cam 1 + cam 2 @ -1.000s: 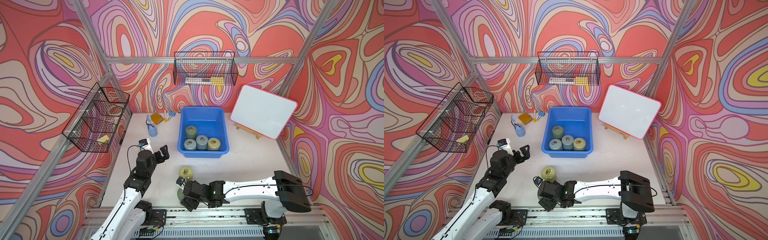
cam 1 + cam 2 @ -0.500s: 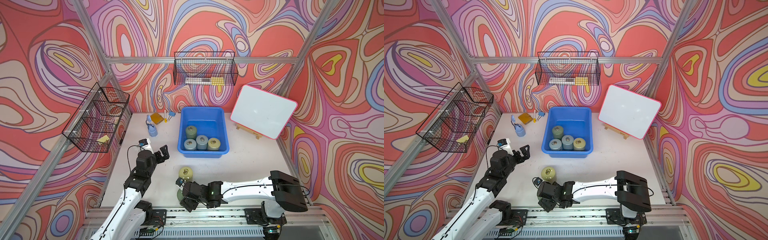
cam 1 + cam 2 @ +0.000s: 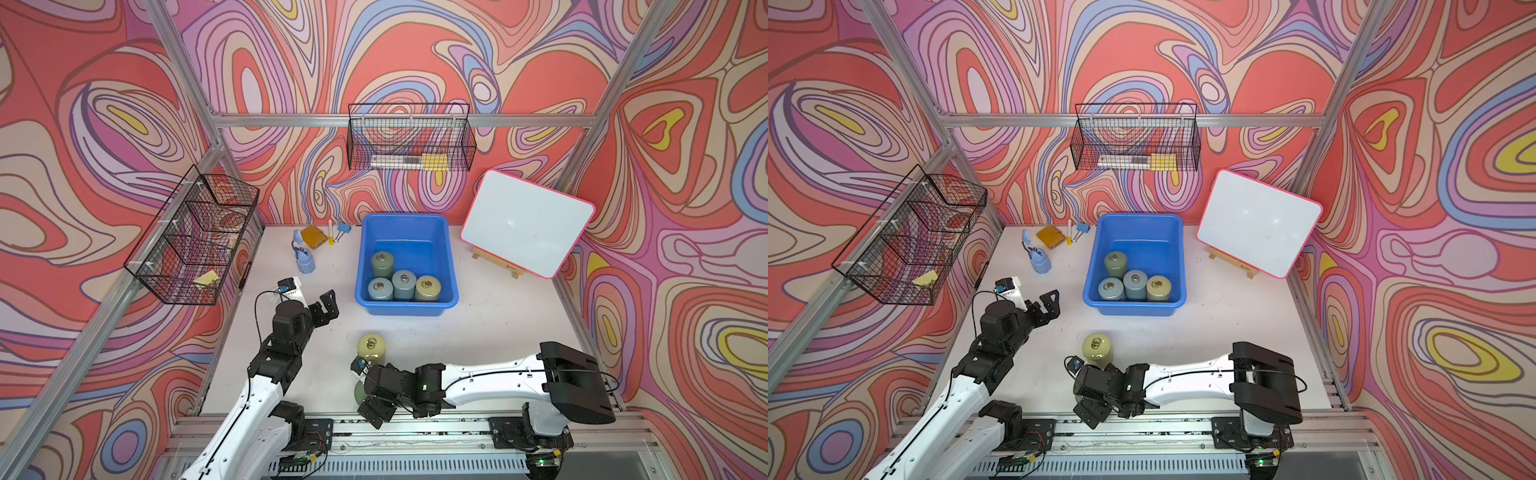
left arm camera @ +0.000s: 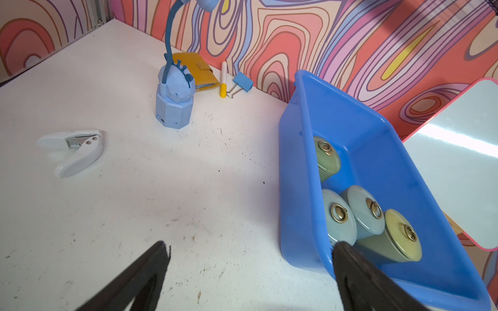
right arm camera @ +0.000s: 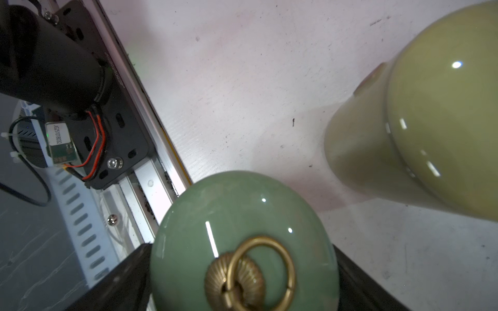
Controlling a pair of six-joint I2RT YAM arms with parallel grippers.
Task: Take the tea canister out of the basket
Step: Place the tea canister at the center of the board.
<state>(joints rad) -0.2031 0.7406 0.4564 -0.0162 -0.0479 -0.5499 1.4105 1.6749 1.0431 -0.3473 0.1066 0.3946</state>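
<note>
The blue basket [image 3: 405, 217] [image 3: 1140, 216] [image 4: 304, 134] stands at the back of the table with several tea canisters [image 3: 404, 284] [image 4: 361, 207] upright inside. Two more stand outside it near the front edge. One is yellow-green [image 3: 371, 349] [image 3: 1096, 349] [image 5: 417, 121]. The other is green with a brass ring [image 5: 242, 229] [image 3: 357, 392] and sits between the jaws of my right gripper [image 5: 242, 247] [image 3: 368, 395]. Those jaws flank it closely and I see no gap. My left gripper [image 4: 252, 246] [image 3: 326, 305] is open and empty, just left of the basket's near corner.
A blue desk lamp [image 3: 304, 262], yellow wallet [image 3: 313, 237], marker [image 3: 331, 232] and binder clip [image 3: 343, 228] lie at the back left. A white hole punch [image 4: 72, 150] lies left of them. A whiteboard on an easel [image 3: 528, 224] leans at the right. Wire baskets [image 3: 409, 141] hang on the walls.
The right arm's rear link has shifted very slightly. The green canister, the yellow-green canister and the left arm stay where they were.
</note>
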